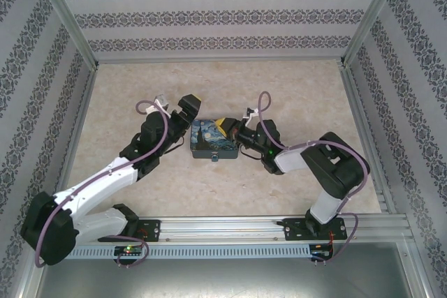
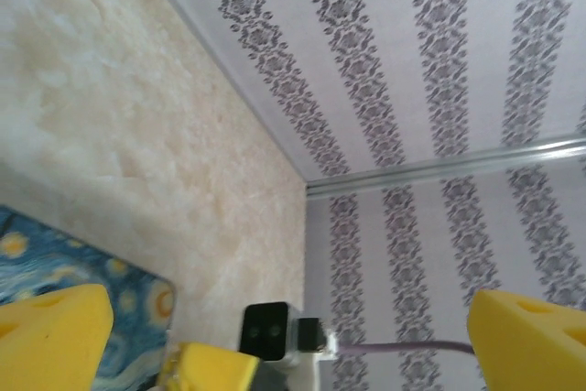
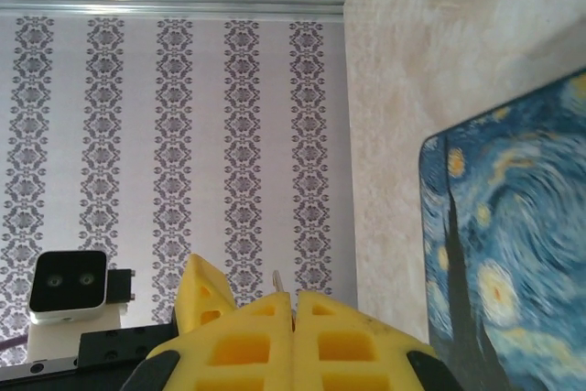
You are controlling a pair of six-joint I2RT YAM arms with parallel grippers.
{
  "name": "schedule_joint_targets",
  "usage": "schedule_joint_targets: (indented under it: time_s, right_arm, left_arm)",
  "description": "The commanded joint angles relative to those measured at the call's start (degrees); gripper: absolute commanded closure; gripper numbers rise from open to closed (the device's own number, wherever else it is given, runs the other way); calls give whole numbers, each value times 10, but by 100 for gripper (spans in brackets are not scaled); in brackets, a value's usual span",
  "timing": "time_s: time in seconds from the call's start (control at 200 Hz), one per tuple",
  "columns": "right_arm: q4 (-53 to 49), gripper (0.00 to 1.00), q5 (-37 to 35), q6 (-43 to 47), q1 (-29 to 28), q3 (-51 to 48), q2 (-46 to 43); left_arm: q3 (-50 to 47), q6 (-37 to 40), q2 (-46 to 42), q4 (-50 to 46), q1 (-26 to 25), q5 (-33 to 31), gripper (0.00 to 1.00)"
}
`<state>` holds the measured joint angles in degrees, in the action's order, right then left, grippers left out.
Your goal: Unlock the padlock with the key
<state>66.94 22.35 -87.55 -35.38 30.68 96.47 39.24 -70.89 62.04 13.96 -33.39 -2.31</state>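
Looking down from the top view, you find what seems to be the padlock (image 1: 213, 160), a tiny bluish knob at the 6 o'clock edge of the tin (image 1: 207, 137); it is too small to tell more. Your right gripper (image 3: 293, 301) sits at the tin's 2 o'clock with its pads pressed together on a silvery tip (image 3: 276, 279). Your left gripper (image 2: 293, 341) is at 11 o'clock, jaws spread wide and holding nothing. The tin lies mid-table (image 1: 126, 172).
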Motion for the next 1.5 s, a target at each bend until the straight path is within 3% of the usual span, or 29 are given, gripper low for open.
schedule_joint_targets:
  time_s: [0.0, 0.175, 0.465, 0.904, 1.494]
  right_arm:
    - [-6, 100, 17, 36, 0, -34, -41]
    - [-25, 100, 23, 74, -15, -83, -80]
    - [10, 100, 8, 107, -22, -121, -66]
    - [89, 100, 15, 113, -31, -132, 9]
    - [124, 100, 26, 90, -1, -71, 92]
  left_arm:
    - [0, 98, -21, -138, -5, 53, 0]
    - [-28, 187, -50, -202, -6, 123, 0]
    - [-126, 244, -87, -140, -26, 186, 0]
    - [-171, 239, -19, -10, -72, 170, 0]
    - [-127, 253, 113, 74, -70, 118, 0]
